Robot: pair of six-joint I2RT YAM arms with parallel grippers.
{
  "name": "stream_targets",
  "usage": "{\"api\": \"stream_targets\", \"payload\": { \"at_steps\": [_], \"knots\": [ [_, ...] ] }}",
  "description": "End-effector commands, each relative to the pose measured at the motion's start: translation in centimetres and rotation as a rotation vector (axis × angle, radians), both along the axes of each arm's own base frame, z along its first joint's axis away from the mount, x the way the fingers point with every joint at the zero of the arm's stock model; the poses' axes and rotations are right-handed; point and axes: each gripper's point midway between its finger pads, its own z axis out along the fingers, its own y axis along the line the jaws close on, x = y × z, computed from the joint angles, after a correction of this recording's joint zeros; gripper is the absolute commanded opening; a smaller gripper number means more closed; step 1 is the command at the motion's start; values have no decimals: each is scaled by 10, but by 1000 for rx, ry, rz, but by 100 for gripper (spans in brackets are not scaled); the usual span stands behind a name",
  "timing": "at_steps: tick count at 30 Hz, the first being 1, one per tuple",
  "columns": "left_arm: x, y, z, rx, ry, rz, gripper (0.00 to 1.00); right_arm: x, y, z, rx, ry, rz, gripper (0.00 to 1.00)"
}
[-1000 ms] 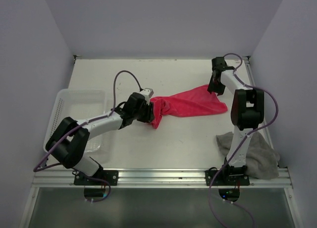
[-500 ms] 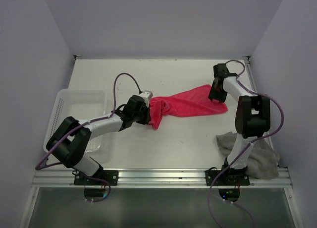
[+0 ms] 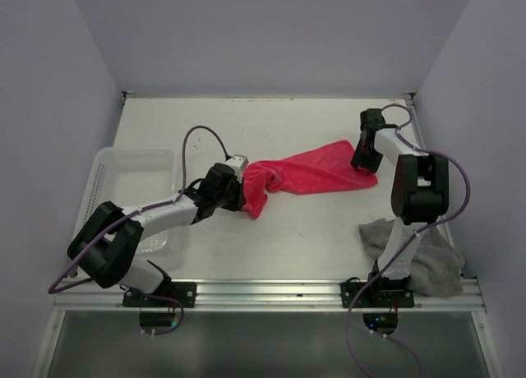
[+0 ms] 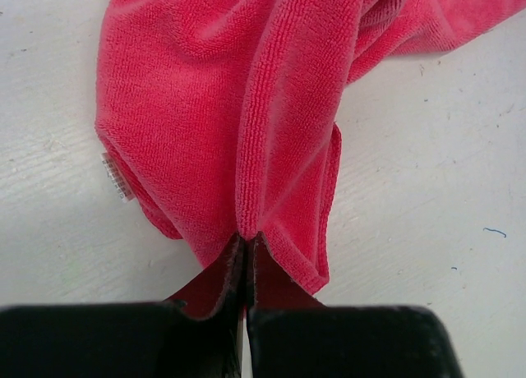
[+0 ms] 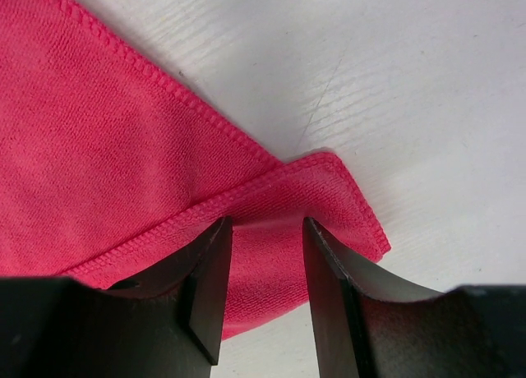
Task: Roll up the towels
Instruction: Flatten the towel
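Observation:
The pink-red towel (image 3: 312, 171) lies stretched across the middle of the table, bunched at its left end. My left gripper (image 3: 241, 191) is shut on that bunched end; in the left wrist view a ridge of pink cloth (image 4: 222, 107) runs right into the closed fingertips (image 4: 248, 240). My right gripper (image 3: 359, 166) is down at the towel's right corner and stands open. In the right wrist view its two fingers straddle the folded-over corner (image 5: 329, 189) without pinching it. The grey-taupe towel (image 3: 427, 259) lies crumpled at the near right, beside the right arm's base.
A white perforated plastic basket (image 3: 107, 168) stands at the left edge of the table, under the left arm's elbow. Grey walls close in the table on three sides. A metal rail (image 3: 263, 292) runs along the near edge.
My left gripper has closed on the towel's left end and drawn back slightly toward the left. My right gripper has come down and toward the right onto the towel's right corner.

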Motion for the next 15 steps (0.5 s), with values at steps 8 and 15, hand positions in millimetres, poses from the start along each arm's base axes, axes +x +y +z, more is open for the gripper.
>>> {"api": "stream_targets", "payload": {
  "at_steps": [8, 15],
  "knots": [
    [0, 1, 8, -18, -38, 8, 0, 16, -3, 4, 37, -69, -72, 43],
    [-2, 2, 7, -17, -35, 6, 0, 12, -4, -8, 30, -40, -85, 42]
  ]
}}
